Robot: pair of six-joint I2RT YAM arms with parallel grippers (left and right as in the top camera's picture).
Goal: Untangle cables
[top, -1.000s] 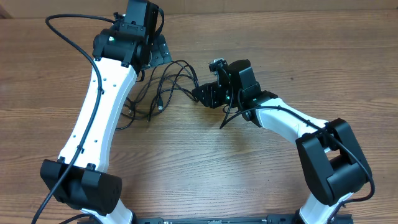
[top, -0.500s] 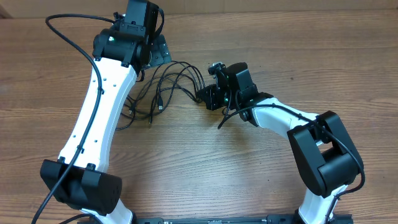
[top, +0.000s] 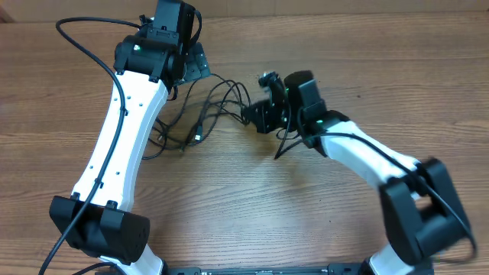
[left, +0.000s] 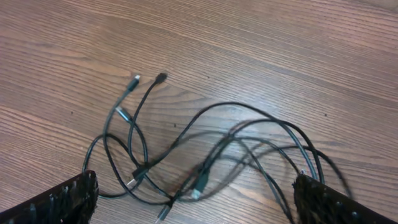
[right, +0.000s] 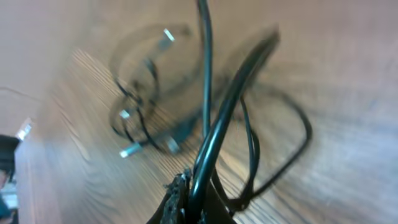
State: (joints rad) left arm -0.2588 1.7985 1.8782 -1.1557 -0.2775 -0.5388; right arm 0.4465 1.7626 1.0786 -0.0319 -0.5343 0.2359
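The thin black flexible cables (top: 200,114) lie in a loose tangle on the brown wood-grain table (top: 252,198), between the 2 grippers; seen from overhead, the tangle's long axis runs from the lower left up and rightward to the right gripper (top: 254,116), with open loops bulging toward the far edge; the right gripper is closed tight on 1 strand at the tangle's right end, and in its own blurred wrist view that strand rises steeply from the pinched fingertips (right: 186,202) while the other loops lie on the wood beyond; the left gripper (left: 194,202) hangs above the far left part of the tangle with its 2 fingers spread wide, 1 at each lower corner of its wrist view, gripping nothing; in that view a silvery plug tip (left: 135,79) and a dark plug tip (left: 161,77) lie side by side, both pointing away from the gripper, their cords trailing back into the knot.
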